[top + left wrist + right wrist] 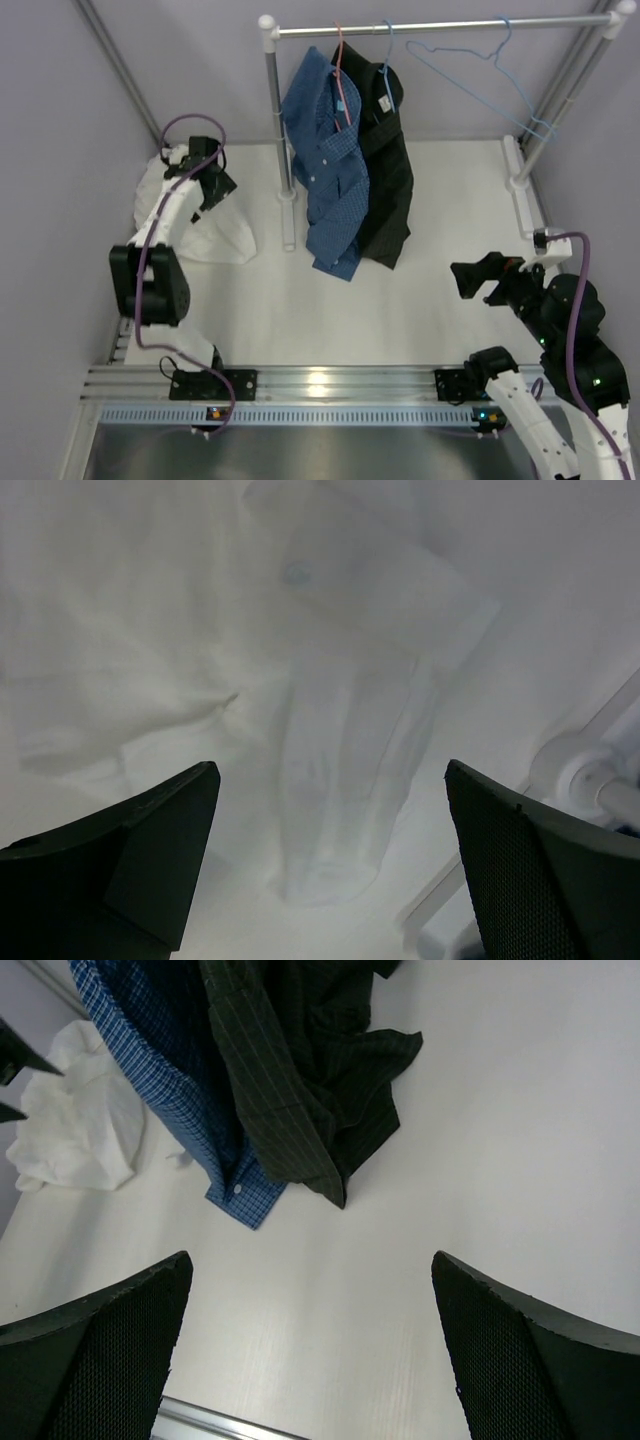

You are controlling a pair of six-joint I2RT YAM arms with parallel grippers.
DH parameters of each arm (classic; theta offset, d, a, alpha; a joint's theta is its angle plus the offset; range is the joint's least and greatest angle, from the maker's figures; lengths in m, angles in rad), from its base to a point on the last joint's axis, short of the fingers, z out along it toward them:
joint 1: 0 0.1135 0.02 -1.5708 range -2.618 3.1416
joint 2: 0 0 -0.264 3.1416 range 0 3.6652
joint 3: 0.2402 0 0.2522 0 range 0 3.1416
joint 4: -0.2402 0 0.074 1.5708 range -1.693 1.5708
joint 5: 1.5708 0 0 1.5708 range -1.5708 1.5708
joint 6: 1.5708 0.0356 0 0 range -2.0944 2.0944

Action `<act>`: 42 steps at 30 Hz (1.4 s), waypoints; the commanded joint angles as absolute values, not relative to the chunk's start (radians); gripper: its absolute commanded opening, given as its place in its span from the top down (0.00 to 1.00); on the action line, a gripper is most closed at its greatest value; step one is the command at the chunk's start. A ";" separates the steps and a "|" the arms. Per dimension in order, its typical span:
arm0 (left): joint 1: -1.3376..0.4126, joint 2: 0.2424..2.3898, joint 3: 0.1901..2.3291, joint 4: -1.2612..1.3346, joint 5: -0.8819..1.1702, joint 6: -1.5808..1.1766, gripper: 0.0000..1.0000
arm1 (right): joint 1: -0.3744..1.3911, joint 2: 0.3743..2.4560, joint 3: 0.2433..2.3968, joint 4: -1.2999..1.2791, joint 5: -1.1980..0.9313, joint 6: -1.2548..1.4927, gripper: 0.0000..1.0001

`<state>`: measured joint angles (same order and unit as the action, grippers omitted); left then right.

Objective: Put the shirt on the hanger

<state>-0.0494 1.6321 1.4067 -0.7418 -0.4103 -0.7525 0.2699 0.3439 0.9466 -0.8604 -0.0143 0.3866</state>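
The white shirt lies crumpled on the table at the far left, by the wall. My left gripper hovers just over it, open and holding nothing. In the left wrist view a sleeve of the shirt runs down between the spread fingers of the left gripper. The light-blue wire hanger hangs bare and tilted at the right end of the rail. My right gripper is raised at the right, open over bare table, well away from the shirt.
A white rail on posts crosses the back. A blue checked shirt on a pink hanger and a black shirt hang from it, their hems reaching the table. Grey walls close in left and right.
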 commanded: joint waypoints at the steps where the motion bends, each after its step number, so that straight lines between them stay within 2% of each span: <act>1: -0.006 1.816 1.626 -0.670 -0.336 -0.756 0.02 | 0.261 0.330 0.928 -0.796 -0.083 0.393 0.01; 5: -0.008 2.047 1.758 -0.686 -0.337 -0.756 0.02 | 0.261 0.334 0.911 -0.795 -0.061 0.379 0.01; 11: -0.009 2.195 1.807 -0.684 -0.313 -0.755 0.02 | 0.261 0.339 0.896 -0.787 -0.061 0.353 0.00; 13: -0.021 2.223 1.805 -0.683 -0.310 -0.759 0.10 | 0.262 0.341 0.887 -0.776 -0.060 0.354 0.00; 14: -0.026 2.250 1.813 -0.681 -0.313 -0.756 0.48 | 0.261 0.342 0.879 -0.767 -0.060 0.356 0.01; 15: -0.032 2.255 1.815 -0.683 -0.316 -0.756 0.76 | 0.261 0.347 0.879 -0.764 -0.063 0.356 0.01; 16: -0.035 2.253 1.813 -0.684 -0.324 -0.761 0.91 | 0.261 0.348 0.877 -0.764 -0.067 0.354 0.01; 17: -0.040 2.220 1.790 -0.686 -0.353 -0.767 1.00 | 0.262 0.350 0.882 -0.764 -0.067 0.354 0.00; 19: -0.069 2.154 1.758 -0.680 -0.397 -0.781 1.00 | 0.262 0.351 0.887 -0.765 -0.067 0.351 0.01; 24: -0.205 1.831 1.662 -0.684 -0.621 -0.715 1.00 | 0.262 0.351 0.881 -0.747 -0.074 0.360 0.01; 30: -0.523 1.386 1.376 -0.686 -0.825 -0.826 1.00 | 0.261 0.354 0.899 -0.747 -0.060 0.364 0.01; 33: -0.786 1.177 1.188 -0.681 -0.863 -0.960 1.00 | 0.261 0.348 0.919 -0.753 -0.057 0.347 0.00; 35: -0.898 1.087 1.085 -0.684 -0.880 -1.062 1.00 | 0.261 0.347 0.934 -0.765 -0.054 0.348 0.00; 39: -1.162 1.038 0.937 -0.675 -0.891 -1.300 1.00 | 0.261 0.351 0.939 -0.776 -0.127 0.345 0.00; 42: -1.442 1.136 0.936 -0.673 -0.969 -1.458 0.97 | 0.261 0.351 0.905 -0.767 -0.248 0.331 0.01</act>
<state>-1.2526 1.0508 0.9466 -0.6857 -0.8722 -1.2057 0.2699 0.3450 0.8978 -0.8074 -0.1246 0.3527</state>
